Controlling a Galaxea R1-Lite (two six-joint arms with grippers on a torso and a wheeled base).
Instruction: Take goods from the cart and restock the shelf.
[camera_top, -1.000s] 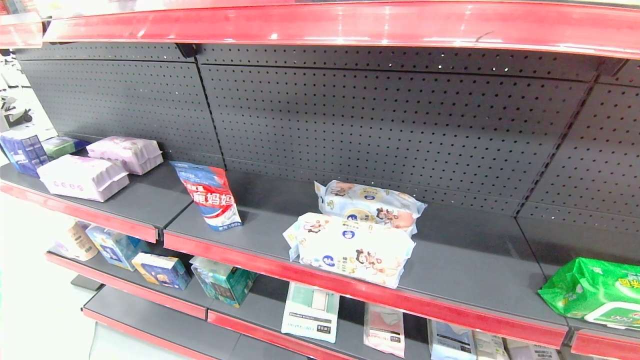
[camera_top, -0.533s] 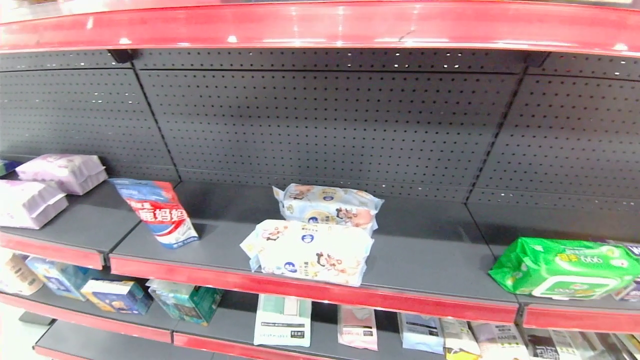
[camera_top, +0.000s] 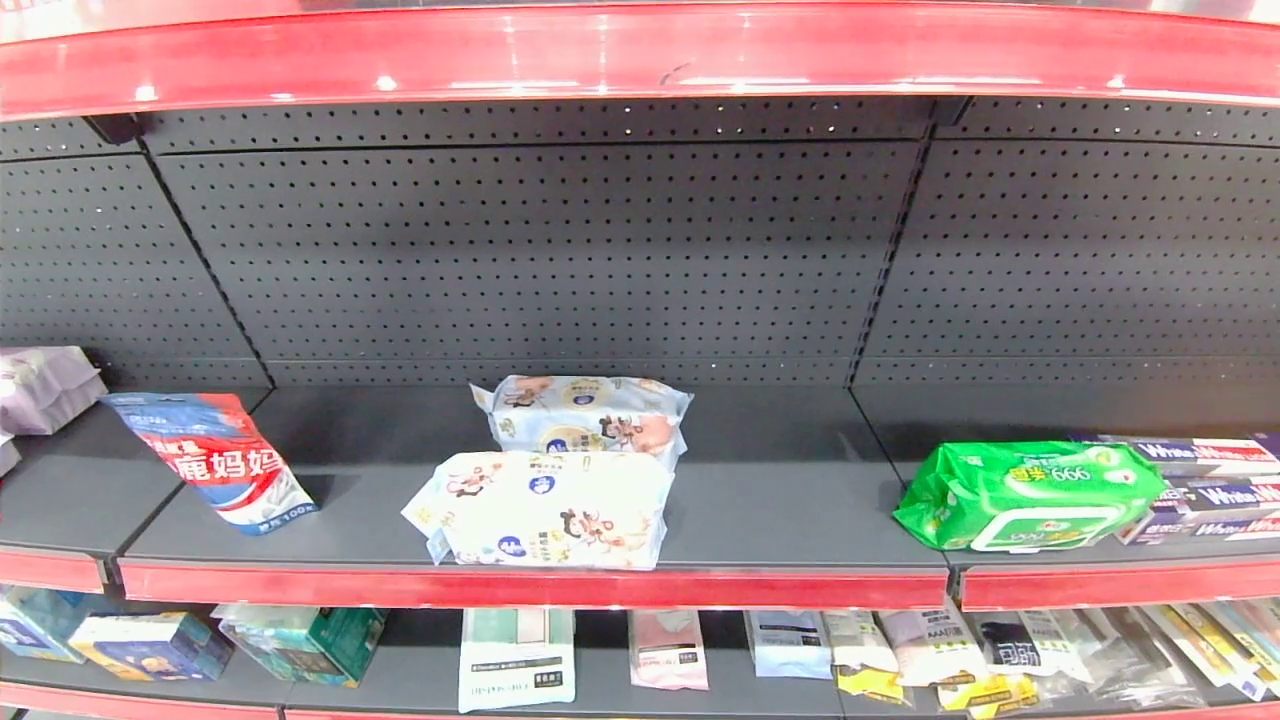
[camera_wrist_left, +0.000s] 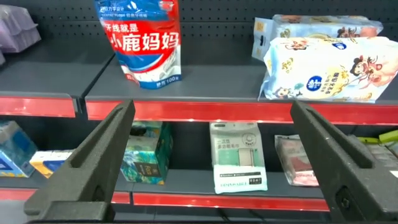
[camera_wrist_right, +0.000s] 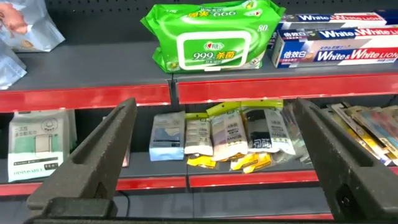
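Nearest, the left gripper and right gripper both gaped wide, holding nothing, facing the shelf. At its front edge, 6 o'clock in the head view, lay a white wipes pack, with a second pack just behind. A blue-red pouch stood at 8 o'clock. A green wipes pack lay at 4 o'clock beside toothpaste boxes. Farthest back rose the pegboard.
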